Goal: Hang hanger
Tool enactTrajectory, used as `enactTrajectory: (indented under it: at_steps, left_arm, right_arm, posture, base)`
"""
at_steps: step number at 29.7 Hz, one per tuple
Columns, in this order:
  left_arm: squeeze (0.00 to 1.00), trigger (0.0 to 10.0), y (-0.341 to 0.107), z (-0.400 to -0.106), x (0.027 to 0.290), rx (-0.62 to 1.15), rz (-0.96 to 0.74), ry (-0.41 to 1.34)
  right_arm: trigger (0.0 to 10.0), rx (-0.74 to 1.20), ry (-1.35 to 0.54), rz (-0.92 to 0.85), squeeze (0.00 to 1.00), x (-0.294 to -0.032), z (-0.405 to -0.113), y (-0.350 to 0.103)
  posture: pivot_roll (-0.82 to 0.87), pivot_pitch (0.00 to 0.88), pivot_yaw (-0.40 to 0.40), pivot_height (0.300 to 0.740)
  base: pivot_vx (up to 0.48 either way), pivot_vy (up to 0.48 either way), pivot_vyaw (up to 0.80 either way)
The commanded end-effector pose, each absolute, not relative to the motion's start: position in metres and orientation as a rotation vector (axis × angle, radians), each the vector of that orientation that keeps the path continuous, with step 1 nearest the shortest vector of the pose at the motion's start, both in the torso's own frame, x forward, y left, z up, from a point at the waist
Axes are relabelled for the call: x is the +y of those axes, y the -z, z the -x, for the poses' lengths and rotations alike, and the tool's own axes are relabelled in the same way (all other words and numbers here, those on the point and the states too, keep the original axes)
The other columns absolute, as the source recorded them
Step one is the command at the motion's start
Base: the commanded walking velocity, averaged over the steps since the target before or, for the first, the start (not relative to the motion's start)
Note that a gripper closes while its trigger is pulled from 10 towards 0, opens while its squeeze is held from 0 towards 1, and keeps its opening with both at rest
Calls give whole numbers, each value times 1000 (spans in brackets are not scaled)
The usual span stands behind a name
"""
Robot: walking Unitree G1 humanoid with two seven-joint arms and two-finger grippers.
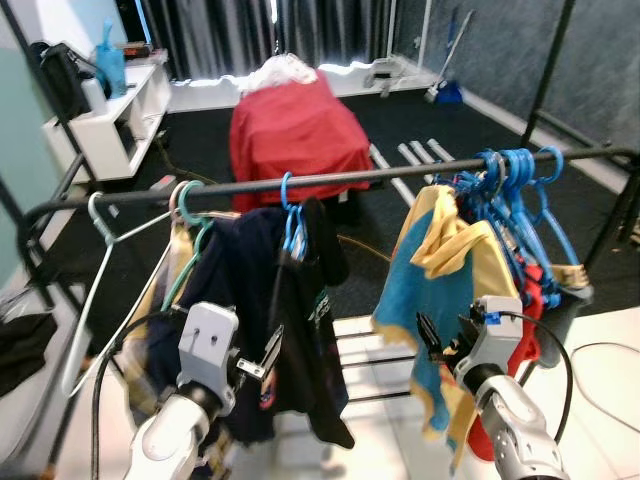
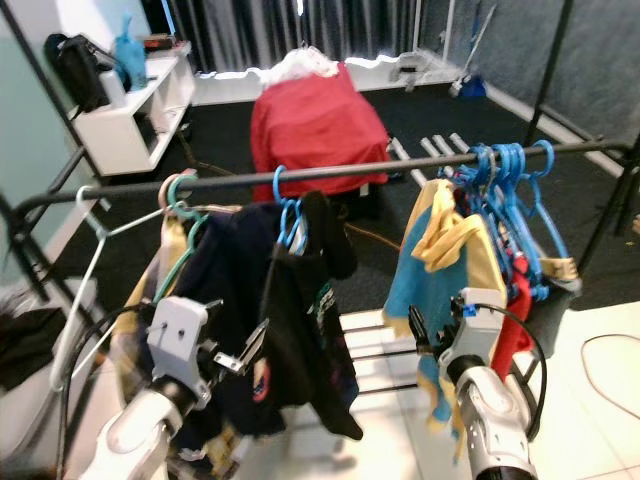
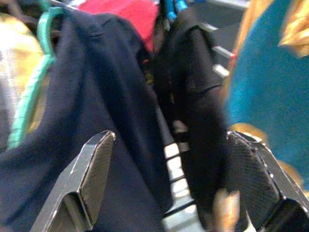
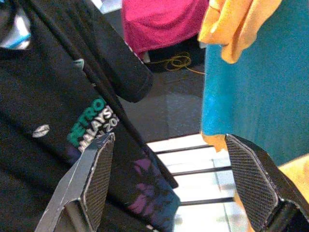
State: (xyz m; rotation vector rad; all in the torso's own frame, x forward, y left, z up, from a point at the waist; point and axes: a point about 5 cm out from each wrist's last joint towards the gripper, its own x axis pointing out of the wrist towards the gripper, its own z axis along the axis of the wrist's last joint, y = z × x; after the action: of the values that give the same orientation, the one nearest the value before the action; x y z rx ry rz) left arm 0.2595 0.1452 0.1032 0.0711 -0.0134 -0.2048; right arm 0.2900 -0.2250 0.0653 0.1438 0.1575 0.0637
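On the rail (image 1: 330,180), clothed hangers (image 1: 289,222) already hang. Left gripper (image 1: 252,368) and right gripper (image 1: 432,340) both spread, holding nothing; hanging appears done.

A red cloth (image 1: 297,130) drapes a bulky object on the dark floor; a white shelf unit (image 1: 120,115) stands near dark curtains (image 1: 260,30).

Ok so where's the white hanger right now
The white hanger hangs at the rail's far left end in the eye views, just left of the green hanger and dark shirts.
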Motion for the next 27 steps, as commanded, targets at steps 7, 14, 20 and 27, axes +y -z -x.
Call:
enactTrajectory:
  at_steps: [7, 14, 20, 27]
  left_arm:
    - [0, 10000, -98, -292, 138, 8, 29, 157]
    - [0, 10000, -97, -313, 128, 8, 45, 212]
    - [0, 10000, -99, -328, 147, -18, 43, 115]
    - [0, 10000, -101, -329, 147, -45, 69, 125]
  right_arm:
    - [10000, 141, -81, -135, 0, -221, -290, -67]
    - [10000, 133, -76, -141, 0, -220, -290, -67]
    - [10000, 102, -94, -119, 0, -219, -289, -71]
    - [10000, 105, -98, -126, 0, -219, -289, -71]
  posture:
    - [-113, 0, 47, 740]
    - [-140, 0, 59, 740]
    - [-147, 0, 59, 740]
    - [-154, 0, 60, 740]
  base:
    - [0, 0, 0]
    - [0, 0, 0]
    - [0, 0, 639]
    - [0, 0, 746]
